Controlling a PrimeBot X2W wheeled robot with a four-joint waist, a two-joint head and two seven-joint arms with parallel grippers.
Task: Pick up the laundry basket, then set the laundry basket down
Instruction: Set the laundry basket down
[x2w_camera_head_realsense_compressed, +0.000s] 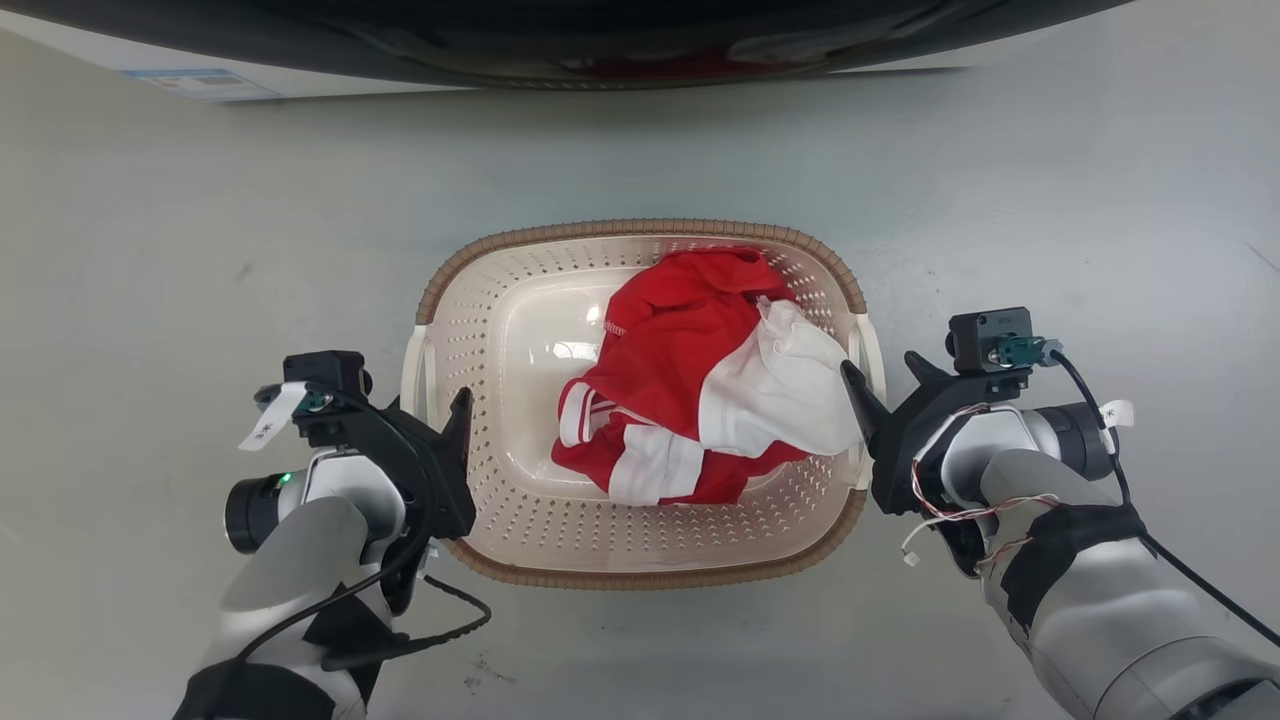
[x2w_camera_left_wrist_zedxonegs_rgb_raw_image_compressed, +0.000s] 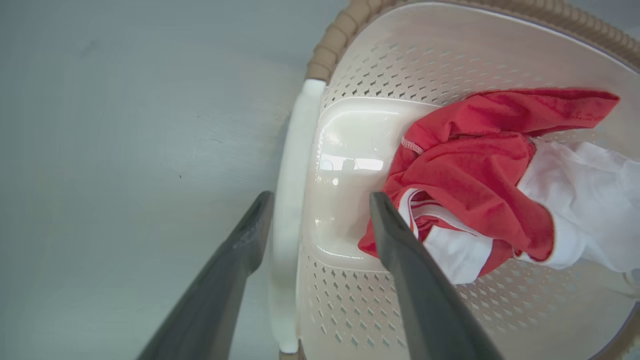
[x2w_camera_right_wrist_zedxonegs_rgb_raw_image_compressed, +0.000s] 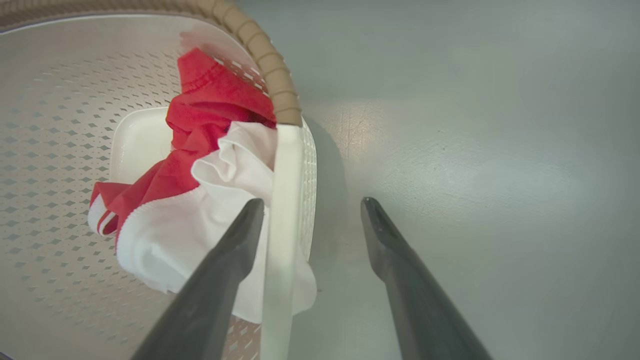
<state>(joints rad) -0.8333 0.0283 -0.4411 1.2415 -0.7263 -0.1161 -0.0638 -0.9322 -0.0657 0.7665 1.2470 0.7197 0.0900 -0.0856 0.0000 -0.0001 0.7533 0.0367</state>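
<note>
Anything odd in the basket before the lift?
One thing: the white cloth in the cream perforated plastic laundry basket with brown rim spills over its right white loop handle, which the open right hand straddles. A close there might pinch fabric. Nothing odd by the left hand.

I can read very little here. A white tag hangs by the wrist behind my left tool. It carries one small dark mark like a star or asterisk, and I can make out no letters on it. A second white tag sits on the arm behind my right tool, with a similar small dark mark that is too small to tell apart. On the white machine at the top edge is a blue-and-white label. Its print is too small and blurred for me to read.
</note>
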